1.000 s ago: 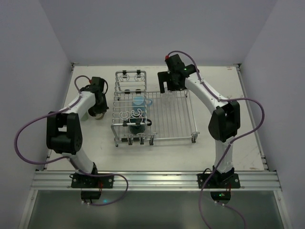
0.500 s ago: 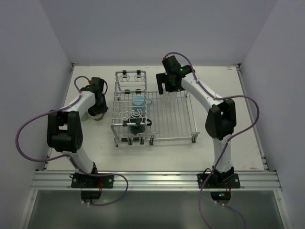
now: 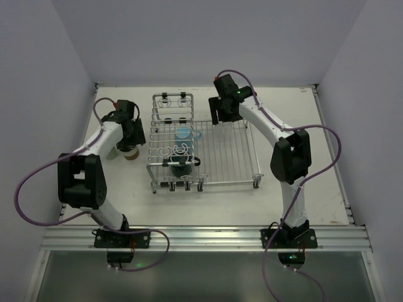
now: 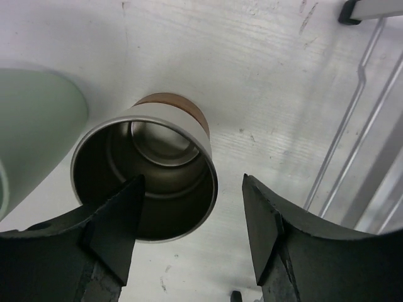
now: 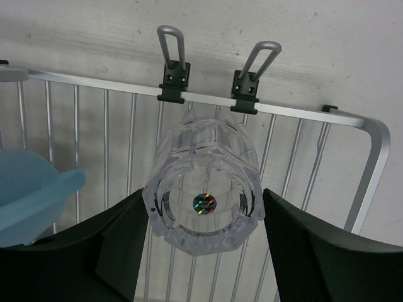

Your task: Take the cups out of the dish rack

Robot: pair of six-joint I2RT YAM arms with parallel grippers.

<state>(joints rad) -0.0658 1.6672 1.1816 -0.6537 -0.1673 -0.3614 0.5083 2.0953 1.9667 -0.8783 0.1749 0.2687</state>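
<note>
Though overhead hides it, clear glass [image 5: 200, 189] — right hand [image 5: 203, 242] astride it.

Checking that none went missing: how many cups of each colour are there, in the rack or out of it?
Light-blue mug: 1
Dark teal cup: 1
Clear glass: 1
Brown cup: 1
Pale green cup: 1
Total: 5

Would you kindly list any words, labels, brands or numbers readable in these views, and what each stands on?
No legible text in any view.
The shiny sticker on the base of the clear glass: too small to read.
The brown cup and the dish rack: no markings visible.
</note>
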